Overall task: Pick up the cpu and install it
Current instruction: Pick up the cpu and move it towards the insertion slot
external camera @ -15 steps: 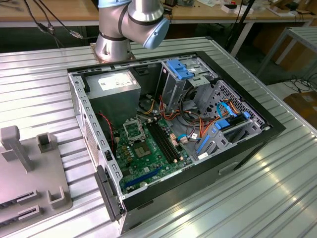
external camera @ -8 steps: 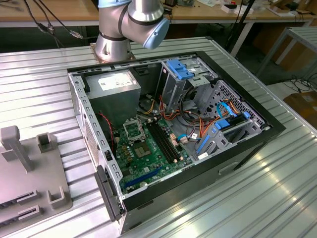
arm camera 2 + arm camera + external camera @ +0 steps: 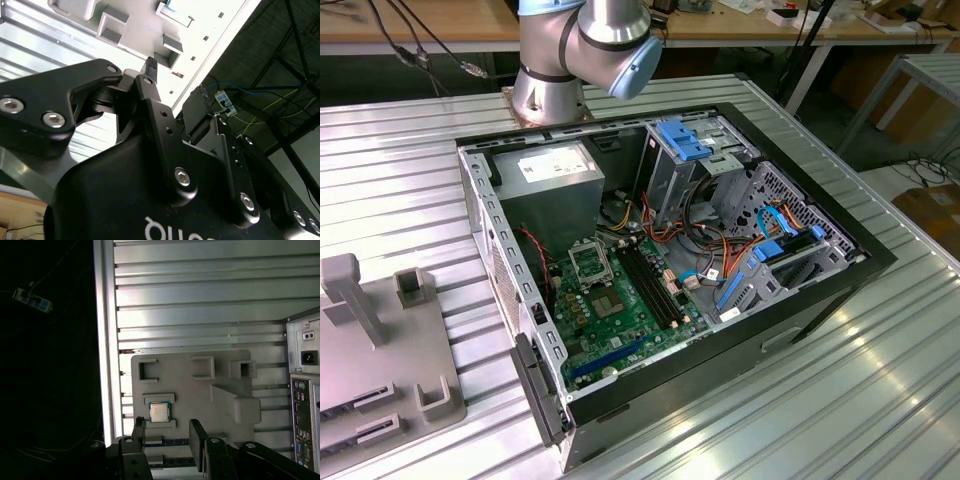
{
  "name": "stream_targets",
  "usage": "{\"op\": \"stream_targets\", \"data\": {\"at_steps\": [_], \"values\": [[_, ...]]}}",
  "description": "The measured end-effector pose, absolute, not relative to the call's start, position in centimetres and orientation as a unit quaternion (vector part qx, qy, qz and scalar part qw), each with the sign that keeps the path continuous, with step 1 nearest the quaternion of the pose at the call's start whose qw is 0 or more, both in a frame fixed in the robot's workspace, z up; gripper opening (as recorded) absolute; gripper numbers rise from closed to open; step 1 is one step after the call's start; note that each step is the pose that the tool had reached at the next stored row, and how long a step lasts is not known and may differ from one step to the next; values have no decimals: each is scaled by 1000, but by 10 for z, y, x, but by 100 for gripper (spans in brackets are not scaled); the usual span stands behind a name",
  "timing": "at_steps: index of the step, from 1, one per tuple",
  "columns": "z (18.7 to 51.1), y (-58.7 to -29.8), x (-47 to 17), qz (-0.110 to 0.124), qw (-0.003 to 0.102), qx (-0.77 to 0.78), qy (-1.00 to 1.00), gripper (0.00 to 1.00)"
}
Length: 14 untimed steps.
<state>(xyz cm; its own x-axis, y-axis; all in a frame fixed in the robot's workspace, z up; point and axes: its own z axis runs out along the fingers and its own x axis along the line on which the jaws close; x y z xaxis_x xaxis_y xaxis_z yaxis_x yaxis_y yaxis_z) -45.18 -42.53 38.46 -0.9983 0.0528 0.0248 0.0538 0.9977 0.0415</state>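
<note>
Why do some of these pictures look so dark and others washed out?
First wrist view: the ribbed metal table is brightly lit, and beyond its edge all is nearly black, yet the cpu on the grey tray shows plainly. Second wrist view: the table glares white behind the dark, backlit gripper. Exterior view: even light, soft sheen on the table.

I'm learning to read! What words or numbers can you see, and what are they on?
Nothing reads clearly.
On the power supply label: print too small.
On the cpu in the grey holder: markings too small.
On the gripper body: white letters, cut off.
</note>
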Motion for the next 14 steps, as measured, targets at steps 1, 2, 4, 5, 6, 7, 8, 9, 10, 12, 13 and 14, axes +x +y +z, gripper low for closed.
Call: {"op": "stream_targets", "data": {"at_steps": [1,2,4,5,6,7,8,9,10,12,13,14], "values": [[385,-425,-452,-21,12,-26,-999,48],[385,-425,-452,-21,12,-26,-999,48],[385,-425,-452,-21,12,-24,-999,48],[385,-425,-452,-21,12,-24,-999,48],[385,-425,-452,-21,12,-24,-999,48],[385,-425,-452,-21,12,-24,-999,48],[385,-425,-452,-21,12,-23,-999,48],[385,-425,-452,-21,12,-23,-999,48],[385,-425,-452,-21,12,-22,-999,48],[385,-425,-452,-21,12,-22,-999,48],[385,-425,-452,-21,12,-21,-999,48],[385,-425,-452,-21,12,-21,-999,48]]}}
